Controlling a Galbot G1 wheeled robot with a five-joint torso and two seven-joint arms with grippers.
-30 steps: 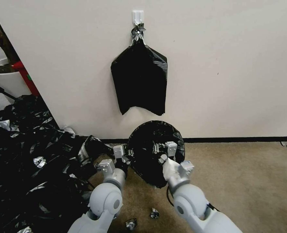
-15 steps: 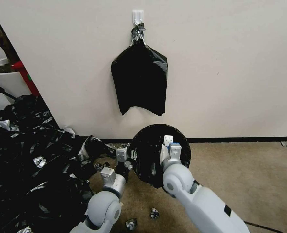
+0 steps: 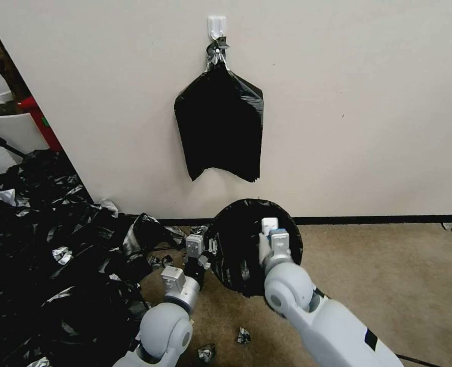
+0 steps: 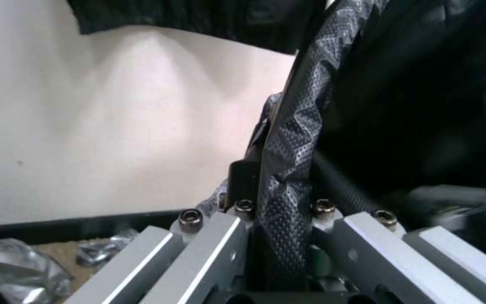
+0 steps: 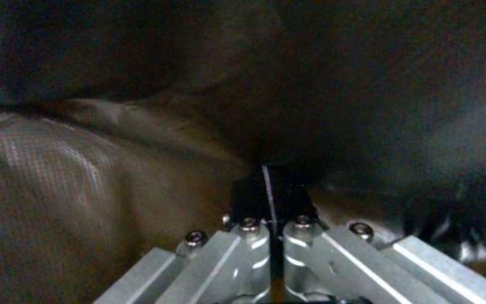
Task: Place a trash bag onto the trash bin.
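The trash bag [image 3: 236, 239] is a glossy black round shape on the floor against the wall, its mouth tilted toward me. The trash bin is hidden under it. My left gripper [image 3: 209, 248] is at the bag's left edge. In the left wrist view this gripper [image 4: 279, 185] is shut on a dimpled fold of the bag [image 4: 288, 139]. My right gripper [image 3: 269, 227] reaches into the bag's mouth from the right. In the right wrist view its pads [image 5: 269, 188] are pressed together with a thin sliver of film between them, and dark bag film [image 5: 141, 139] lies all round.
A flat stack of black bags [image 3: 219, 127] hangs from a white wall hook [image 3: 216, 25] above. A big heap of black bags [image 3: 47, 255] covers the floor at left, with a white planter [image 3: 9, 125] behind. Small scraps [image 3: 243, 335] lie near me. Open carpet [image 3: 389, 275] lies at right.
My right arm has swung in over the bag and its gripper has turned upright inside the mouth. The bag's round shape has shifted slightly right, and my left gripper followed its edge.
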